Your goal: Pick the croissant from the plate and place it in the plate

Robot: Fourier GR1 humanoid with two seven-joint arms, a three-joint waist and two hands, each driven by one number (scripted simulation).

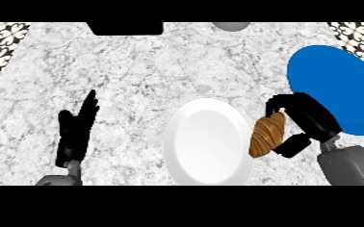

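While right hand [313,116] clasps croissant [267,134] at right rim of white plate [206,144] (mostly outside it), release could tip it off.

Bright, even, diffuse light across the whole bench [142,72]; flat overall look.
Pale speckled bench top is evenly lit edge to edge. White plate [206,144] is the brightest area, almost washed out in the middle, with soft grey shading round the rim. Blue plate [320,77] is one flat saturated tone. Both plates look stretched taller than wide. Left hand [74,132] and right hand [310,115] read as near-solid black, surface detail lost. Croissant [266,134] is mid brown with lighter ridges, darker at the lower end.
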